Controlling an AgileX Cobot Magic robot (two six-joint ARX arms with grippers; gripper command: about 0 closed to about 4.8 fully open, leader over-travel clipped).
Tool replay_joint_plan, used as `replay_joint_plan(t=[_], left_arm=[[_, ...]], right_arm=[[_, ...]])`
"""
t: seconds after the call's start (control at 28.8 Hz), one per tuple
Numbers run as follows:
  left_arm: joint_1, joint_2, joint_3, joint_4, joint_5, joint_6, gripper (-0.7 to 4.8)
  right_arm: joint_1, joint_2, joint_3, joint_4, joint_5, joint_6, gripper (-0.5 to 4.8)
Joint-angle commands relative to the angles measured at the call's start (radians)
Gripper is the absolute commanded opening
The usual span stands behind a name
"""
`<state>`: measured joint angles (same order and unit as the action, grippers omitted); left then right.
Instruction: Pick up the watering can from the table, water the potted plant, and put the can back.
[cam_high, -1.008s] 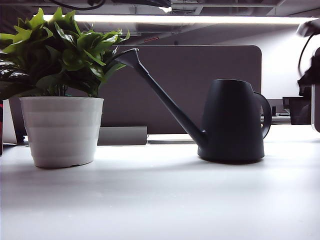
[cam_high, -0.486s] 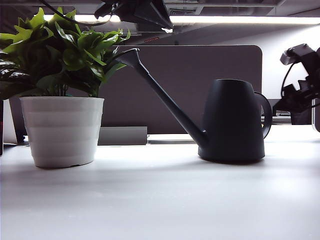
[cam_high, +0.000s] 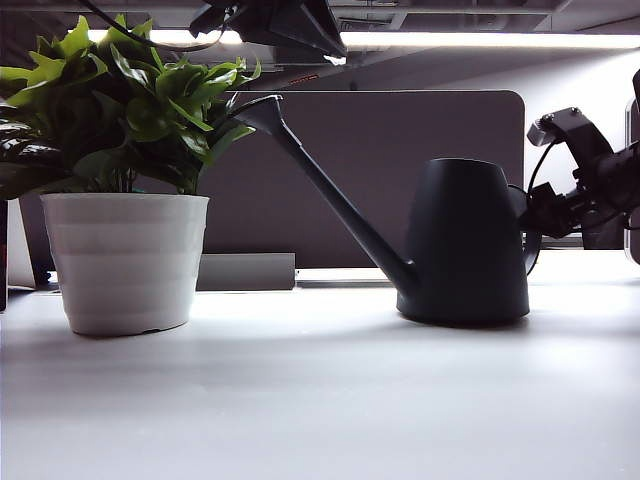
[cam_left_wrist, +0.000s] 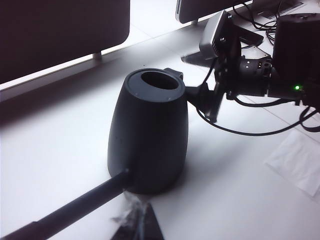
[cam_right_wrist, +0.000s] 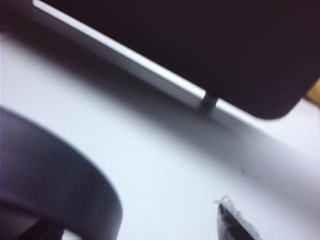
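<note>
On the left of the exterior view I have the potted plant (cam_high: 115, 170) standing on the bench (cam_high: 320, 400), its leaves just under the flared tip of the watering can (cam_high: 465, 240), whose long spout slants up from a bell-shaped body set upright to the right of middle. I judge the can rigid and matte, not slippery, and light unless it is filled; that long spout will swing wide when I tilt it. Its loop handle faces right, and that is where I would take hold. Up top, the left gripper (cam_left_wrist: 137, 227) hovers over the spout end of the can, and I cannot tell how its fingers stand. At the right, the right gripper (cam_left_wrist: 212, 102) sits at the handle, fingers spread wide, gripping nothing yet.
</note>
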<state>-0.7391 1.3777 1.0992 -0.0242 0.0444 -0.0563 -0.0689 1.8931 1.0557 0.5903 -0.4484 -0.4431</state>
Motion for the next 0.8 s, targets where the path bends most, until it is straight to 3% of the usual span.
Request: replay_joint_plan(t=[0.03,0.35,0.42,0.52,0.56,0.8], left_arm=[[-0.002,-0.002,0.006,0.005,0.006,0.021,-0.05],[-0.002,-0.002,0.006,-0.020,0.031,0.023,-0.05],[-0.002,-0.002,0.006,-0.026,0.031,0.023,-0.05],[-0.002,-0.003,0.006,-0.034,0.031,0.023,-0.05],[-0.002,-0.003,0.006,-0.036,0.031,0.023,-0.05],[-0.002,-0.004,0.006,-0.056,0.054,0.023,-0.05]], right_arm=[[0.004,0.012,0.010,0.100,-0.002,-0.002,3.87],[0.036,0.110,0.114,0.096,-0.021,-0.002,3.85],[0.042,0.130,0.140,0.096,-0.031,-0.002,2.97],[0.054,0.149,0.164,0.098,-0.053,-0.003,-0.19],[0.055,0.153,0.171,0.097,-0.051,-0.002,0.02],[0.072,0.148,0.169,0.087,-0.038,0.042,-0.06]])
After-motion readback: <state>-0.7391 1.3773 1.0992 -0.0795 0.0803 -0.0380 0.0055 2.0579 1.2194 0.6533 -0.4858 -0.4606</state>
